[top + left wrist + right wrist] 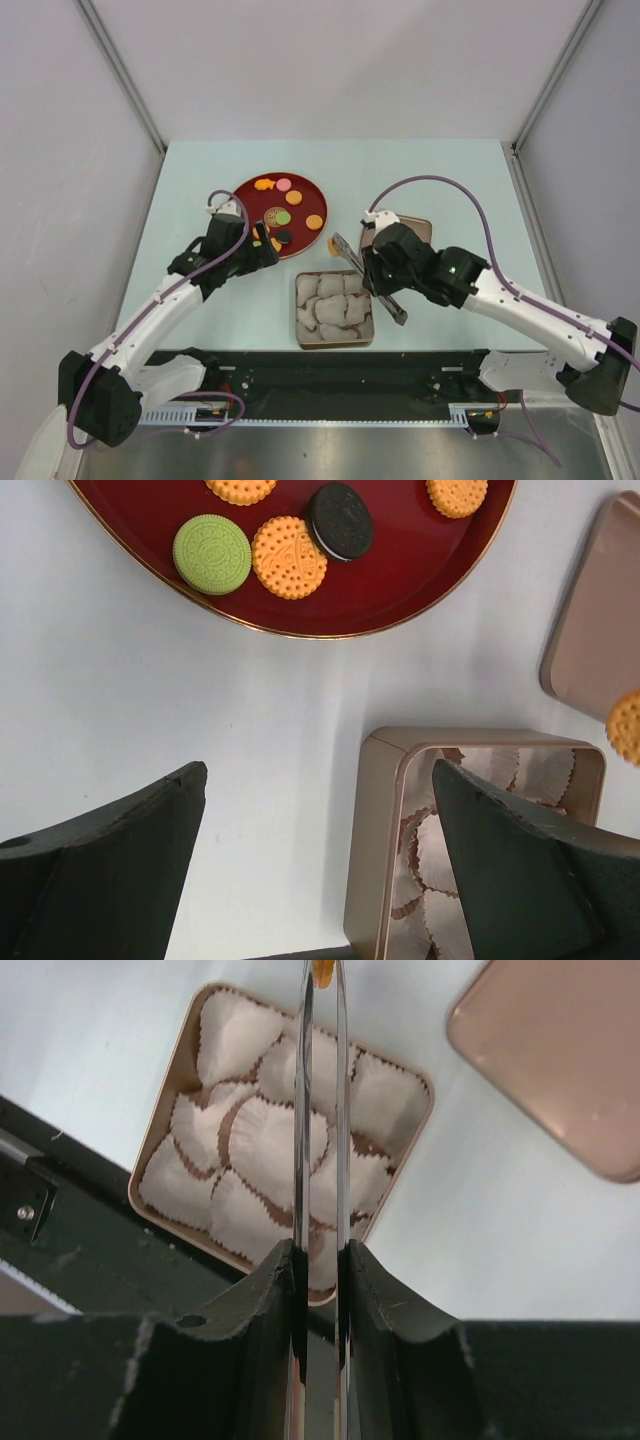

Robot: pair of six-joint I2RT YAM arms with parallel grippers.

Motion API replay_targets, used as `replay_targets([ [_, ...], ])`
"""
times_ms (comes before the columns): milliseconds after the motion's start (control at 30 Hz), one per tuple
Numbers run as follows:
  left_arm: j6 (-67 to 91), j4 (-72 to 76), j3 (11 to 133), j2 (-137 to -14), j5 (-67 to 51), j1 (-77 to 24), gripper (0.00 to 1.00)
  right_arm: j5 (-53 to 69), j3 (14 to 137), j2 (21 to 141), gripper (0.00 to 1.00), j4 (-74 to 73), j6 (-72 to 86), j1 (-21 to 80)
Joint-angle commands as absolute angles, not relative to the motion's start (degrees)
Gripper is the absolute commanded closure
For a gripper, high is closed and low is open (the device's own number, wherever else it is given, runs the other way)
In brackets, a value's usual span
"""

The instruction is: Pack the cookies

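The cookies were small, flat and round, with bumpy edges. Most were orange, two were green, one was pink and one was dark brown. They lay on a shiny round red plate. One more orange cookie sat pinched at the tip of thin metal tongs, above the surface between the plate and a gold tin. The right end effector was squeezed tight on the tongs. The left end effector was wide open and held nothing. The square tin held crinkly white paper cups. Its lid lay beside it. The surface was smooth and pale blue, with plain grey walls around it.
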State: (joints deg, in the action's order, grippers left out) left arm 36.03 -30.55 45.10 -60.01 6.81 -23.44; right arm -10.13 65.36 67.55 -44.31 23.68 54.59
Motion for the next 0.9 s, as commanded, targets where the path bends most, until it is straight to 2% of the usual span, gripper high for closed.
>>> replay_targets([
  [0, 35.77, -28.83, 44.82, -60.29, 5.45, -23.2, 0.01, -10.03, 62.68, 63.2, 1.0, -44.39, 29.26, 56.68],
  [433, 35.77, -28.74, 44.65, -60.82, 4.92, -23.2, 0.01, -6.24, 55.64, 61.96, 1.0, -43.07, 33.57, 63.1],
  [867, 35.68, -28.91, 44.47, -60.91, 4.92, -23.29, 0.01, -7.47, 51.5, 63.28, 1.0, -37.18, 32.7, 63.19],
])
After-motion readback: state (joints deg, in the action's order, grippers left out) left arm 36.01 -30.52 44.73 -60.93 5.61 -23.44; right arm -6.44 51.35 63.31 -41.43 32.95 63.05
